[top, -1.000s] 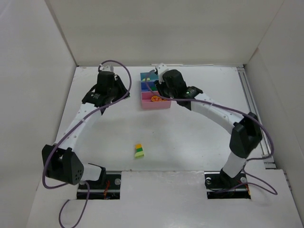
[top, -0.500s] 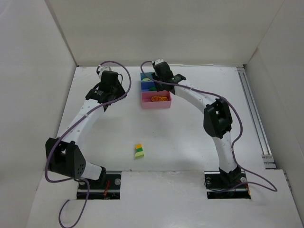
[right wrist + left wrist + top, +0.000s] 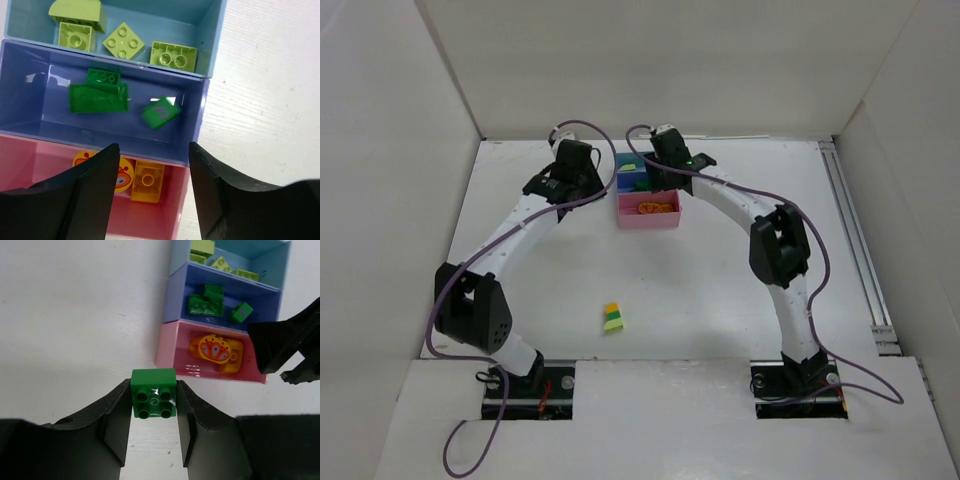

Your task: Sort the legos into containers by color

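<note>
Currently the left arm arcs far forward, left gripper point(image 3: 153, 390) clamped on a dark green brick point(image 3: 153, 401) held just left of the pink tray point(image 3: 167, 347). The right arm folds at its elbow. Right gripper point(image 3: 152, 150) points down over the blue tray point(image 3: 197, 120), jaws parted and empty. A small brick stack point(image 3: 613, 318) lies near the bases.

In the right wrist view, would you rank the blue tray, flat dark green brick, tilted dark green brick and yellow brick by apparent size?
blue tray
flat dark green brick
yellow brick
tilted dark green brick
</note>
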